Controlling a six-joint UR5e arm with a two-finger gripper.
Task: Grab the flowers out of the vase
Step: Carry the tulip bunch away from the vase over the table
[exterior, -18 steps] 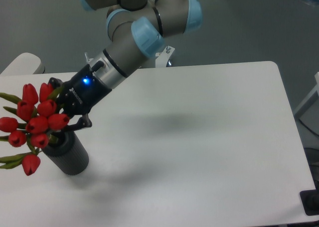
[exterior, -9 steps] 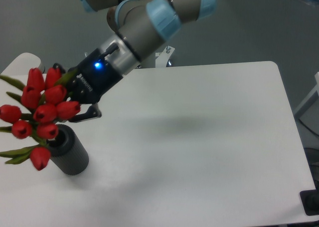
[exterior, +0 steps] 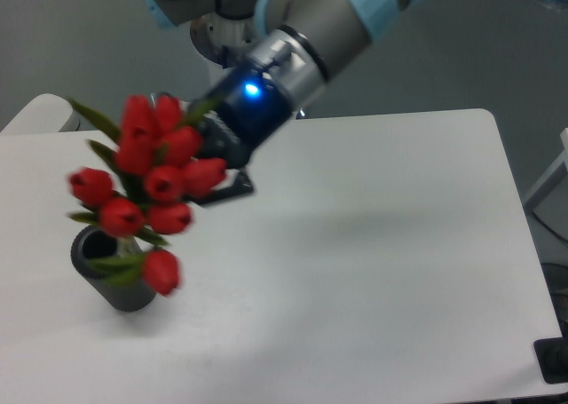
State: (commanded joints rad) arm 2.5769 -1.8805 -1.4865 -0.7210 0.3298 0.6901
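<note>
The flowers (exterior: 151,182), a bunch of red tulip buds with green leaves, hang in the air above the table, blurred by motion. My gripper (exterior: 209,169) is shut on their stems, which are hidden behind the buds. The vase (exterior: 111,271), a short dark grey ribbed cylinder, stands upright on the white table (exterior: 373,262) at the front left, just below the bunch. Its round mouth shows open, with the lowest bud and a leaf in front of it.
A rounded white object (exterior: 40,113) sits at the table's far left corner. A dark object (exterior: 555,360) shows at the bottom right, past the table's edge.
The gripper has risen and moved right with the flowers. The bunch has come up out of the vase, whose mouth now shows. The vase has stayed in place.
</note>
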